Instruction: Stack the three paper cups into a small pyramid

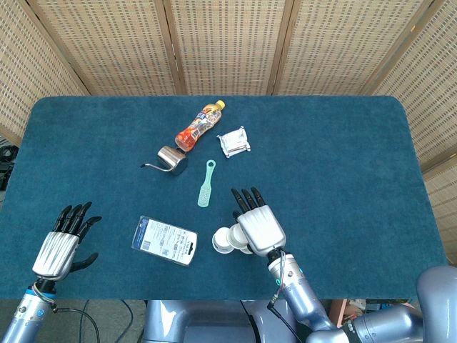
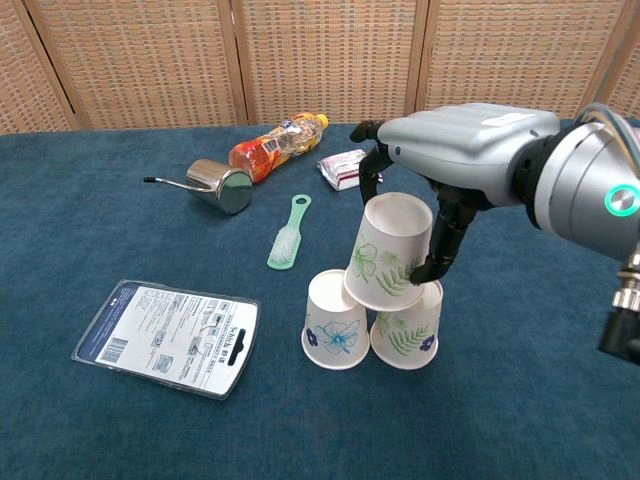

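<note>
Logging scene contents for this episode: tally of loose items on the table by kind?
Paper cups: 3 (top cup, blue-flower cup, green-leaf cup)
Bottle: 1
Metal pitcher: 1
Green brush: 1
Foil packet: 1
Blister card: 1
Total: 8

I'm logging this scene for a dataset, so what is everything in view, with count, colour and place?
paper cups: three, white with floral prints; two upside down side by side at table front, third held tilted above them
bottle: one, orange, lying at back
metal cup: one, silver, on its side
brush: one, pale green, centre
packet: one, white, behind cups
blister card: one, white-blue, front left
table: one, blue cloth
right hand: holds third cup
left hand: open, front-left edge
</note>
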Robot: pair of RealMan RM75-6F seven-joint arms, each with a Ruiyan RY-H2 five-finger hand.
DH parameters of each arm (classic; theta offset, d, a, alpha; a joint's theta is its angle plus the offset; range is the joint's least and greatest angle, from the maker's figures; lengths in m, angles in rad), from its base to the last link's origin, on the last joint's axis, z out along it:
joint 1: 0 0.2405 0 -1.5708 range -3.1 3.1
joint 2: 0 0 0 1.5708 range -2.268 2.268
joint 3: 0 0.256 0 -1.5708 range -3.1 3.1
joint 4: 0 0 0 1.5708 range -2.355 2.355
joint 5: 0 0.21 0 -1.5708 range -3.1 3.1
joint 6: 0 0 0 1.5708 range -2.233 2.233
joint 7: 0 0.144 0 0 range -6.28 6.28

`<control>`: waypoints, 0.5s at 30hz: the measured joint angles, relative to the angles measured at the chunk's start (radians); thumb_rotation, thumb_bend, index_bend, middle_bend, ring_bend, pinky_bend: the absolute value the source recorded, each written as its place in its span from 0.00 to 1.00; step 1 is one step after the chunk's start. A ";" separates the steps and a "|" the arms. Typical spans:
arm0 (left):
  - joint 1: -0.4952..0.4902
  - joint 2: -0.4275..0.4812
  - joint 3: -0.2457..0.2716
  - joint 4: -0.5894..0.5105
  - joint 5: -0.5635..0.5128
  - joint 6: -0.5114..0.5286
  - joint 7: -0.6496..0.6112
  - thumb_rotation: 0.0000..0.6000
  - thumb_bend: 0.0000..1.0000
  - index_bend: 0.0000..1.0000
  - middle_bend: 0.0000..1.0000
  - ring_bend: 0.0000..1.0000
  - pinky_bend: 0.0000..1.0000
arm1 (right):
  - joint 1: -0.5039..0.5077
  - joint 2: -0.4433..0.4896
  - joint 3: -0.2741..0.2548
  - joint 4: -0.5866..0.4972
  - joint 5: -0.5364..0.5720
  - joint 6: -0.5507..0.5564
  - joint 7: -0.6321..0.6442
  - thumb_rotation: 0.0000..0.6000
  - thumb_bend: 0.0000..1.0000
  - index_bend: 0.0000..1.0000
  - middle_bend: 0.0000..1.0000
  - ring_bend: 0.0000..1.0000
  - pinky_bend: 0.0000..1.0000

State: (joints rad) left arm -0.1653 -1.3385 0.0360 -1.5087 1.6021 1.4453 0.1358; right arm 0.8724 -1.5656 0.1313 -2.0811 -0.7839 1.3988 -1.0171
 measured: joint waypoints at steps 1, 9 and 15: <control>0.000 0.000 -0.001 0.000 -0.001 -0.001 0.001 1.00 0.23 0.19 0.00 0.00 0.00 | 0.000 -0.002 0.000 0.003 0.001 -0.001 0.001 1.00 0.07 0.47 0.06 0.00 0.00; 0.000 -0.001 -0.002 0.000 0.000 -0.002 0.002 1.00 0.23 0.19 0.00 0.00 0.00 | 0.003 -0.016 0.002 0.011 0.002 -0.007 -0.002 1.00 0.07 0.45 0.01 0.00 0.00; 0.001 0.000 -0.002 -0.002 0.002 -0.001 0.003 1.00 0.23 0.19 0.00 0.00 0.00 | 0.004 -0.023 0.002 0.009 0.003 -0.009 -0.005 1.00 0.07 0.24 0.00 0.00 0.00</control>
State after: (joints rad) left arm -0.1640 -1.3387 0.0336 -1.5103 1.6038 1.4443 0.1384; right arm 0.8761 -1.5882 0.1330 -2.0721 -0.7810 1.3895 -1.0226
